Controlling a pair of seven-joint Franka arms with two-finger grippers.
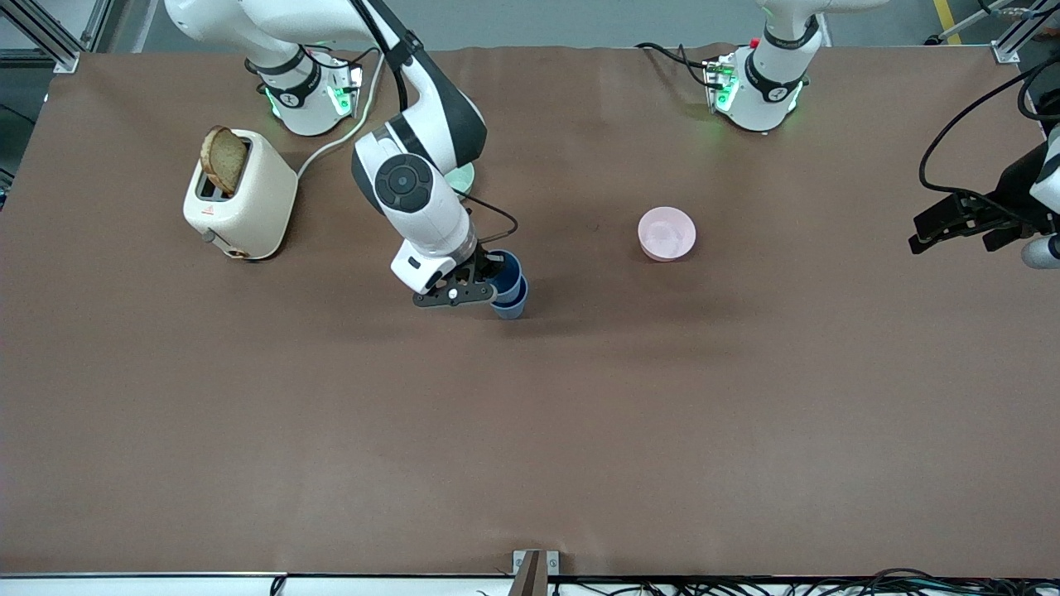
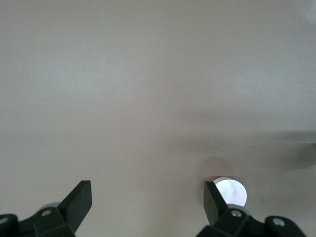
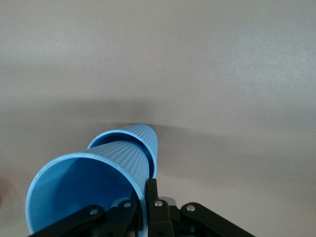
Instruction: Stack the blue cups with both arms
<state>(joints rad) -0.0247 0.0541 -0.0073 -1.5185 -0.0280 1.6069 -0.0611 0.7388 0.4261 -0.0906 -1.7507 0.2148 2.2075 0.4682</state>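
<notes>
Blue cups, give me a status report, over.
Right gripper shut on upper blue cup, nested into lower blue cup on table. Left gripper open, waiting at the left arm's end. Pink bowl beside the cups, not obstructing.

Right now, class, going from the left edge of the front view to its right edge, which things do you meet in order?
Toaster holding a bread slice → right pincer gripping the upper of the nested blue cups → pink bowl → left pincer, open, waiting above the table's edge.
</notes>
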